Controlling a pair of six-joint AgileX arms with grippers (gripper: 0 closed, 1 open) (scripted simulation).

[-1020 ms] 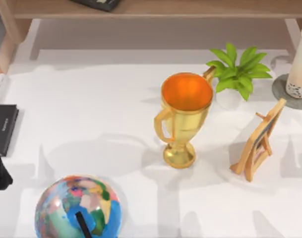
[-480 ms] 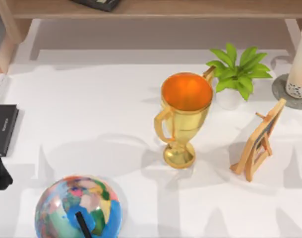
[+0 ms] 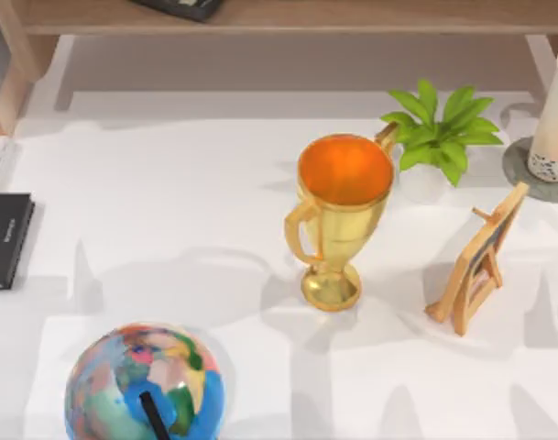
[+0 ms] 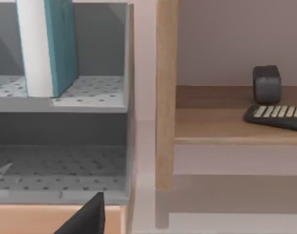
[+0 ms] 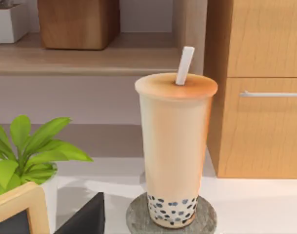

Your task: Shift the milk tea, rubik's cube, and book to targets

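Milk tea (image 5: 174, 151) standing upright on the grey coaster (image 5: 138, 219) at the desk's right edge, beside the plant (image 3: 441, 124); looking settled on its target. Blue book (image 4: 55, 44) standing upright on the grey rack's (image 4: 89, 92) upper shelf, seen from the left wrist. Judging the book step as done. Needing no further approach to the book. Claw opening on either arm: cannot tell

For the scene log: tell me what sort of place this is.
Probably a rendered home-office desk: a globe and gold trophy stand on the white table, with a calculator on a wooden shelf.
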